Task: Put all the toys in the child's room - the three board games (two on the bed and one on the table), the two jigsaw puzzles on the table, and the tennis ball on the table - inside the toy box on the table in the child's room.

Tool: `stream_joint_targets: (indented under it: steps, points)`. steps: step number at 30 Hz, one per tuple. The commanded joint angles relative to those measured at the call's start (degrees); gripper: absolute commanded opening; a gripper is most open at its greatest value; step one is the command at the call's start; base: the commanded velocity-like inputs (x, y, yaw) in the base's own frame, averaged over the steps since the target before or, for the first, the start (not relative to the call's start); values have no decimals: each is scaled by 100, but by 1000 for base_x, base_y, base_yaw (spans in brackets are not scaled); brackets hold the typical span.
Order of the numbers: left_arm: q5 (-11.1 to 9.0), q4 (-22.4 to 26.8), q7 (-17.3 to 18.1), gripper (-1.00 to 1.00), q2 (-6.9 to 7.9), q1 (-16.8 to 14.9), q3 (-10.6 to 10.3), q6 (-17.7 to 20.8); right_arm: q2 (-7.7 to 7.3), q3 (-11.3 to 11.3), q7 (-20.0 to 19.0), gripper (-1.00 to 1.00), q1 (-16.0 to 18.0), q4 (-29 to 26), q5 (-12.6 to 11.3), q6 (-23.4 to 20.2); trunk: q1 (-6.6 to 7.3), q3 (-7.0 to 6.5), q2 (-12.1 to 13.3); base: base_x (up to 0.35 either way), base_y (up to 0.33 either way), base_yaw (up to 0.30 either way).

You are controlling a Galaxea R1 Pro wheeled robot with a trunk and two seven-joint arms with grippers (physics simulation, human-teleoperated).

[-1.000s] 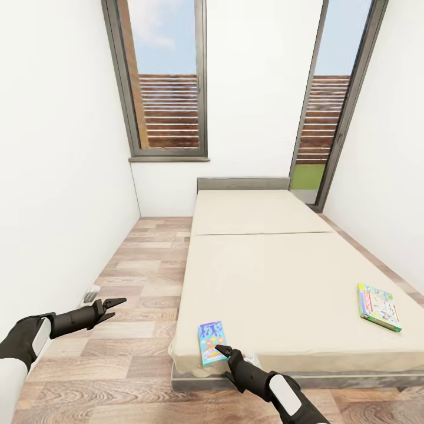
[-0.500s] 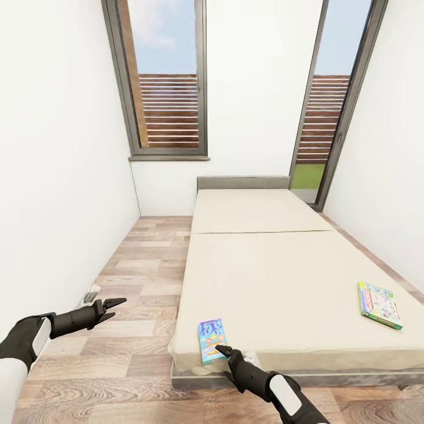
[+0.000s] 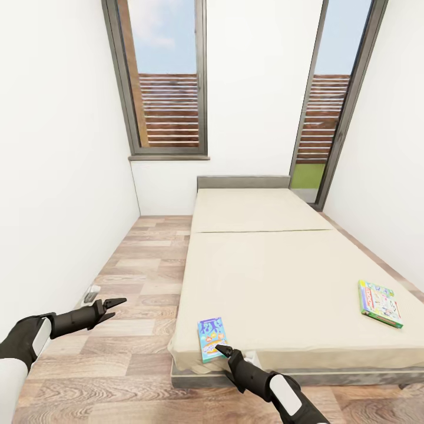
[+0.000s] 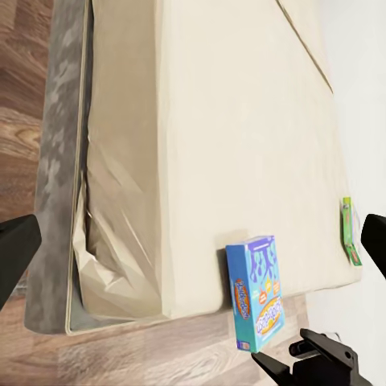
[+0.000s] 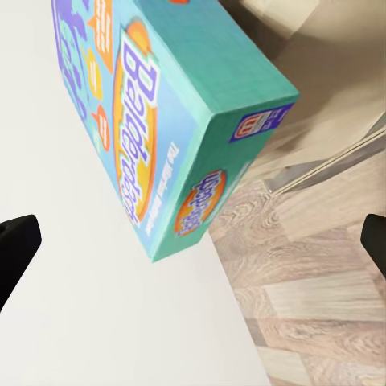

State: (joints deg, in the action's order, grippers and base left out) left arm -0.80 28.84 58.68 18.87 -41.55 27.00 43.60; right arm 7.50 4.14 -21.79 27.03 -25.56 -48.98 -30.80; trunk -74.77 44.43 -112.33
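The right hand (image 3: 222,351) hovers just short of the blue board game (image 3: 212,339), which lies flat at the near corner of the bed (image 3: 277,277), overhanging the mattress edge a little. In the right wrist view the blue board game (image 5: 153,121) sits between the two finger tips, which stand wide apart at the frame's sides, so this hand is spread and holds nothing. The step in hand looks like the reach for this box.

To do it well, the fingers should straddle the thin edge that juts past the mattress, one above the lid and one below, since a flat box on soft bedding gives little to grip from above. The hand should go in level and close only once the edge is well between the fingers; a push first would slide the box further onto the bed.

The left hand (image 3: 112,306) hangs off to the side over the wood floor (image 3: 135,277), well apart from the bed, its fingers parted and empty. The second board game (image 3: 380,304), pastel with a green edge, lies far beyond the right hand, near the bed's other side.

Against the earlier frames nothing differs that I can see: both arms, both boxes and the view itself match.
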Motion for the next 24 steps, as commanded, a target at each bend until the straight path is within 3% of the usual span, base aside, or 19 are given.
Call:
stream_joint_targets:
  steps: [1, 24]
  points:
    - [-8, -1, 12, 100, 0, -6, 16, 49, 6, 43, 0, 100, 1, -2, -11, -49, 1, 5, -3, 0, 0, 0]
    - [-8, -1, 12, 100, -6, -3, 16, 43, 6, 43, 0, 100, 2, -2, -13, -49, 1, 5, -3, 31, 0, 0]
